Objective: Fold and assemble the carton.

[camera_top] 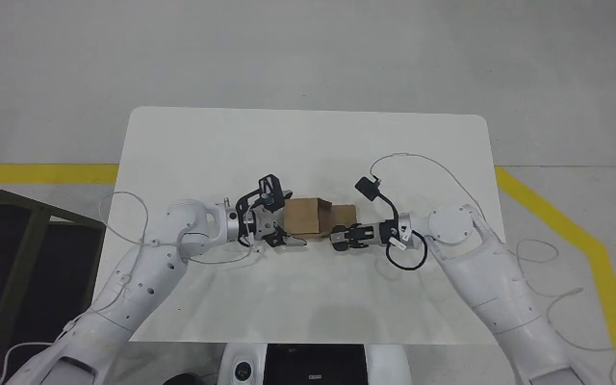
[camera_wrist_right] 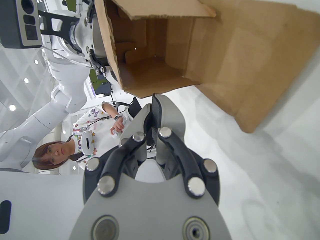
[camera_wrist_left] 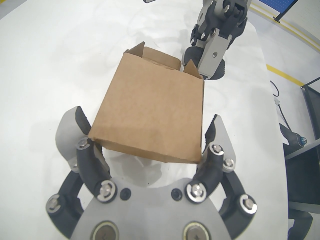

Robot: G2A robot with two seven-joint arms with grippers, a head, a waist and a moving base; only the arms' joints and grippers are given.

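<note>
In the top view the carton [camera_top: 310,216] lies on the table [camera_top: 308,144] between the 2 grippers, with the left gripper [camera_top: 287,237] at one end and the right gripper [camera_top: 337,239] at the other. I judge it light, stiff on its panels, weak at the creases and smooth enough to slide when pushed. A good hold is across 2 opposite walls, or on the edge of a flap. In the left wrist view the left gripper [camera_wrist_left: 148,122] has its fingers [camera_wrist_left: 65,131] spread apart, with the near end of the carton [camera_wrist_left: 152,106] between them. I cannot tell if the pads press it. The right gripper [camera_wrist_left: 208,69] touches the far corner. The right wrist view looks into the open mouth. The right gripper [camera_wrist_right: 153,101] has its fingers together, nothing seen between them, and its tips are just under the rim. Flaps at the far end are folded in, and 1 wide flap [camera_wrist_right: 250,63] lies open beside the gripper.
</note>
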